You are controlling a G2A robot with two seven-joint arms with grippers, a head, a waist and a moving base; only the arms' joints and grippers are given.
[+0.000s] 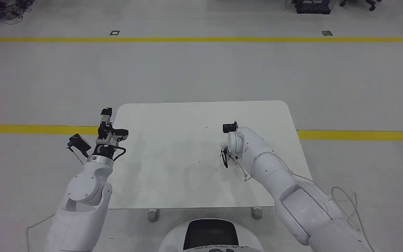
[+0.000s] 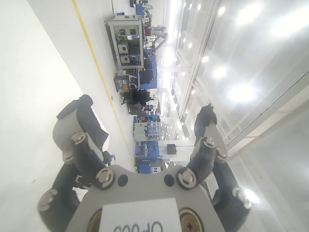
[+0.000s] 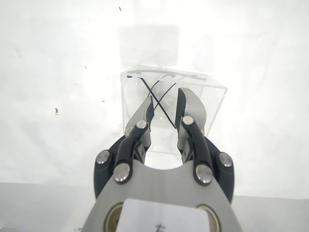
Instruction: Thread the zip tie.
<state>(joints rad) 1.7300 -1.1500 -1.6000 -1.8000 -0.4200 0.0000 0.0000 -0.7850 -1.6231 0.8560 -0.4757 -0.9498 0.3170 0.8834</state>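
Observation:
Thin black zip ties [image 3: 166, 115] cross each other inside a small clear box [image 3: 212, 107] that stands on the white table [image 1: 164, 176]. My right gripper [image 3: 166, 95] hangs just over the box, open, with the crossed ties showing between its fingers; one tie end lies close to a finger pad [image 3: 179, 112]. From above, the right gripper [image 1: 225, 153] is over the table's right half, with the dark ties [image 1: 225, 161] beneath it. My left gripper [image 2: 146, 103] is open with nothing in it and points out into the room; it sits at the table's left edge [image 1: 108, 129].
A few small dark specks [image 3: 56, 111] lie on the table near the box. The table's right edge [image 1: 296, 135] is close to the right arm. Grey floor with a yellow line [image 1: 201, 39] surrounds the table.

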